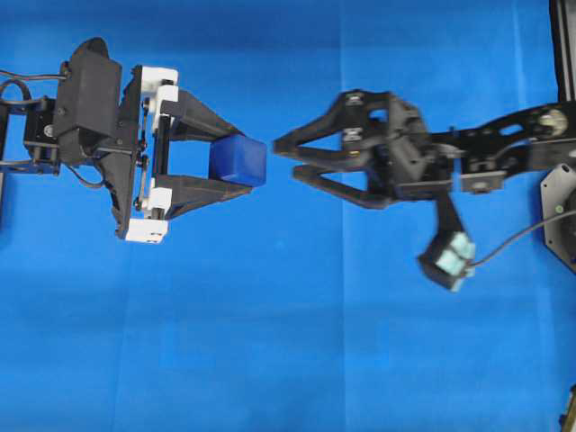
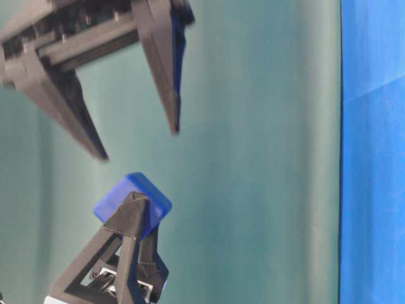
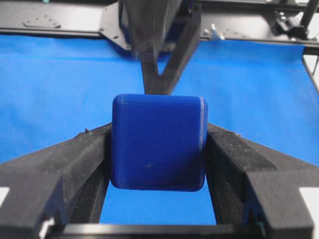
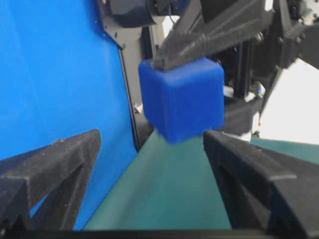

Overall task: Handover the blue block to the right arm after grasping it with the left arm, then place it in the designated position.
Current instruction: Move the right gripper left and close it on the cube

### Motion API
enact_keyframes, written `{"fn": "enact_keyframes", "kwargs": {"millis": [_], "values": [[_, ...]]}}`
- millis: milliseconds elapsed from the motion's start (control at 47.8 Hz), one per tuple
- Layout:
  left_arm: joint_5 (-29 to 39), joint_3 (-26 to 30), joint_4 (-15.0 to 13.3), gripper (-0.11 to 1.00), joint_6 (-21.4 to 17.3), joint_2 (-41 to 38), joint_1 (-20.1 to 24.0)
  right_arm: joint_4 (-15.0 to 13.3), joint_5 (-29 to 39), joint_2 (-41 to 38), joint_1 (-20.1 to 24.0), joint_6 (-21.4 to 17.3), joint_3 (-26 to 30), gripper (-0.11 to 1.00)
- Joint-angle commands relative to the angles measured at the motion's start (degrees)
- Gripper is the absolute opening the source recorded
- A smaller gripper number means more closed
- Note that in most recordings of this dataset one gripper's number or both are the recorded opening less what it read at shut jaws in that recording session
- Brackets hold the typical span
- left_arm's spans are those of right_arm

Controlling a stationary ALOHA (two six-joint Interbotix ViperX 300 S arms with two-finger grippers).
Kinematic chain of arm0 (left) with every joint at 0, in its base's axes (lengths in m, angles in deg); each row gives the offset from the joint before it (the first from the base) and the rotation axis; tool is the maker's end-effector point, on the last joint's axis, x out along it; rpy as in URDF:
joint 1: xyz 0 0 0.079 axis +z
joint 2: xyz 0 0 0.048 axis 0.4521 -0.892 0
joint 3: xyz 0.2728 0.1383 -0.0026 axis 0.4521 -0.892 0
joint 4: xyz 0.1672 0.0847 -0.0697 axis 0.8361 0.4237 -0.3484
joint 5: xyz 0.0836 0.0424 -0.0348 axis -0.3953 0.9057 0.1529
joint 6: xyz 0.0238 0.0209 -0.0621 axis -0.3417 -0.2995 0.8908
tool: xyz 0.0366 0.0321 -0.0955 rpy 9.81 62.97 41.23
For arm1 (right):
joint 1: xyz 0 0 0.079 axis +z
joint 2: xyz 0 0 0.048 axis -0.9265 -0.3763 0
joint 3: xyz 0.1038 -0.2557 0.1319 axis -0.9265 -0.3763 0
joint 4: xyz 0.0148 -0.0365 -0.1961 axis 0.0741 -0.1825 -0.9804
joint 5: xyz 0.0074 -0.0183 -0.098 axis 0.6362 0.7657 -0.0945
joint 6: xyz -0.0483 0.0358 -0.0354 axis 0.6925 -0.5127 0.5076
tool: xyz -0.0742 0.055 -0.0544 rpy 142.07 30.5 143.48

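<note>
Level, the left arm [image 1: 236,160] clamps the blue block [image 1: 238,160] (midair); the right arm [image 1: 286,155] faces it, jaws spread.

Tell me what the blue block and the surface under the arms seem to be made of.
The blue block looks like matte 3D-printed plastic: faint layer lines, rounded edges, a pale worn edge. The blue surface looks like cloth: soft creases and uneven shading, though the weave cannot be made out.

Left arm [image 1: 85,99] black with loose dark cables, white plastic brackets behind its end effector [image 1: 236,155], right arm [image 1: 504,144] all black, end effector [image 1: 281,155] long pointed fingers, pale teal-faced box on wrist
</note>
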Motion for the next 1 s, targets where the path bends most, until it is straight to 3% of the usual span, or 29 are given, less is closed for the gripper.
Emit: {"fn": "enact_keyframes", "kwargs": {"millis": [0, 335, 984], "values": [[-0.3, 0.6, -0.1, 0.49, 0.1, 1.1, -0.1, -0.4, -0.3, -1.8, 0.1, -0.2, 4.1, 0.93], [0.0, 0.6, -0.1, 0.49, 0.1, 1.1, -0.2, -0.5, -2.5, -7.1, 0.0, -0.2, 9.7, 0.93], [0.0, 0.6, -0.1, 0.49, 0.1, 1.1, -0.3, -0.5, -2.6, -8.0, 0.1, 0.1, 10.4, 0.92]]}}
